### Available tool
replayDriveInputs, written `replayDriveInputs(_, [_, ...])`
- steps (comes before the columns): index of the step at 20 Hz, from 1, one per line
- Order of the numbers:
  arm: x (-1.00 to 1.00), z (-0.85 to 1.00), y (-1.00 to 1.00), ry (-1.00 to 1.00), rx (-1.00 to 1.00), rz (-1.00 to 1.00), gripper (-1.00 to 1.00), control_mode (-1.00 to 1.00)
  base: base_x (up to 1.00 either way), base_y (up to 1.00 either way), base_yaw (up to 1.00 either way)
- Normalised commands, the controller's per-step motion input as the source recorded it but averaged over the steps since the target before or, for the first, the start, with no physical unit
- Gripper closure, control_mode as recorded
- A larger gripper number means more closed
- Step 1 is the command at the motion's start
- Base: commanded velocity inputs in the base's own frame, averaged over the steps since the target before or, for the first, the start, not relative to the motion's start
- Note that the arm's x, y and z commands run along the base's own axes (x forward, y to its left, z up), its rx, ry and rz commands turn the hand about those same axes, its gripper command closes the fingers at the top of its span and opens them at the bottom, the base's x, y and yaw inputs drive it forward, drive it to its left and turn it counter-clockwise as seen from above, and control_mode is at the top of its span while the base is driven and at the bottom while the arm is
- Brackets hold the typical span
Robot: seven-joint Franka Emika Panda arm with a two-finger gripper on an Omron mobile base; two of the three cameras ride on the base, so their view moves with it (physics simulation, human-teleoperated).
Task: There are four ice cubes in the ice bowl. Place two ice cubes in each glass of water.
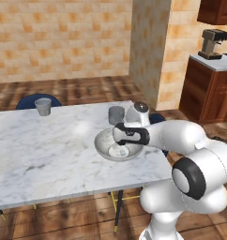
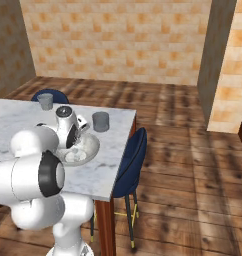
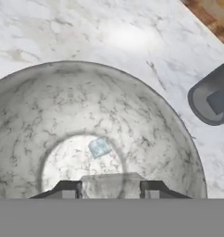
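I see the marble surface (image 1: 40,154) carrying everything, with the ice bowl (image 1: 103,145) sitting near its front right corner, and I use that bowl as my landmark. Blue chairs stand around it: one chair (image 2: 135,155) is tucked in at the side just past the bowl, another chair (image 1: 31,101) at the far edge, well away from the bowl. My arm reaches over the bowl from the near side, and the gripper (image 3: 110,187) hangs low inside it, its fingers (image 3: 67,189) parted with a pale ice cube between them, closed on it. One glass of water (image 1: 116,114) stands just beyond the bowl's far rim, near it but apart; in the hand view it shows at the right, outside the rim. The second glass of water (image 1: 43,106) stands far to the left of the bowl, near the far edge. In the bowl's flat bottom I make out one ice cube (image 3: 99,147) lying just ahead of the fingertips, and a paler block sits between them, too blurred for me to count the rest.
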Motion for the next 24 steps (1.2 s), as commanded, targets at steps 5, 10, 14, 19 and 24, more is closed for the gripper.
replayDriveInputs(5, [0.11,1.0,-0.24,0.27,0.05,-0.2,1.0,-1.0,0.0,0.0,0.0])
replayDriveInputs(10, [0.51,0.8,-0.47,0.08,0.11,-0.09,1.0,-1.0,0.0,0.0,0.0])
replayDriveInputs(14, [0.75,0.25,-0.39,-0.05,0.16,0.0,1.0,-1.0,0.0,0.0,0.0])
replayDriveInputs(19, [0.92,0.0,-0.01,0.03,0.1,0.0,1.0,-1.0,0.0,0.0,0.0])
replayDriveInputs(24, [0.83,-0.05,0.05,0.31,0.0,0.0,1.0,-1.0,0.0,0.0,0.0])
